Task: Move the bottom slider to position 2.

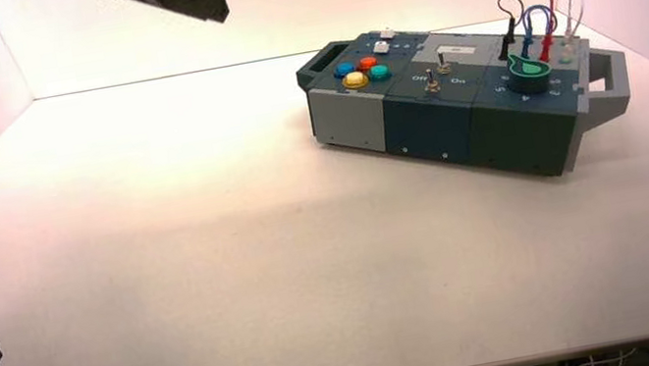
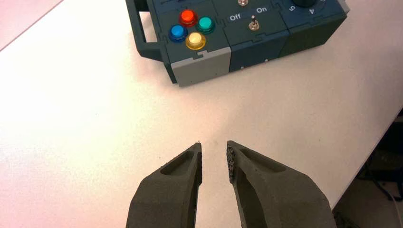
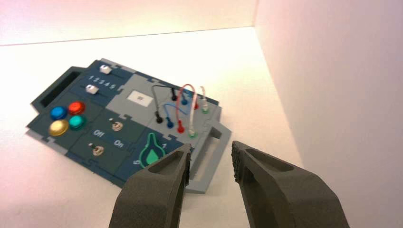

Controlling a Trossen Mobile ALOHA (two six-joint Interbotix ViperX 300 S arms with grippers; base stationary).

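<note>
Whitish in the high view, the bottom slider point(image 1: 381, 47) tops the box point(image 1: 348, 121) at its button end, rightward of the nearer left end effector point(image 1: 215, 13).

Left wrist view: that end effector is spread.

Right wrist view: the slider's track follows the box's length; the right end effector point(image 3: 211, 148) idles, spread, on the box's wired side.

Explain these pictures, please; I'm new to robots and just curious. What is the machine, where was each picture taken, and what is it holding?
It is a robot with two arms. One camera looks down from above and behind them; the other two ride on the wrists. On the table sits a box with coloured buttons, toggle switches, a knob, wires and two white sliders, including the bottom slider. The left pincer, open, hangs left of the box. The right pincer waits, open, on the right. Neither holds anything.
</note>
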